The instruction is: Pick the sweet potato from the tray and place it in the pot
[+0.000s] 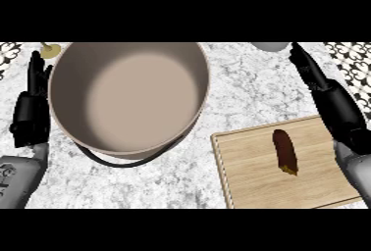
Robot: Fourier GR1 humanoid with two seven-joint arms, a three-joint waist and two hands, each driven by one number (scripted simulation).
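Observation:
A dark reddish-brown sweet potato [285,151] lies lengthwise on a pale wooden tray [250,179] at the lower right. To its left stands a large beige pot [129,95], empty, with a black handle [119,162] hanging at its near side. My right hand [319,81] is above and to the right of the tray, fingers straight and pointing away, clear of the sweet potato. My left hand [33,98] stays at the left edge beside the pot, fingers up and open, holding nothing.
The counter [253,93] is white-grey marble. A small yellowish object [49,50] sits at the far left behind the pot. A pale round object [270,46] shows at the top edge, right of the pot.

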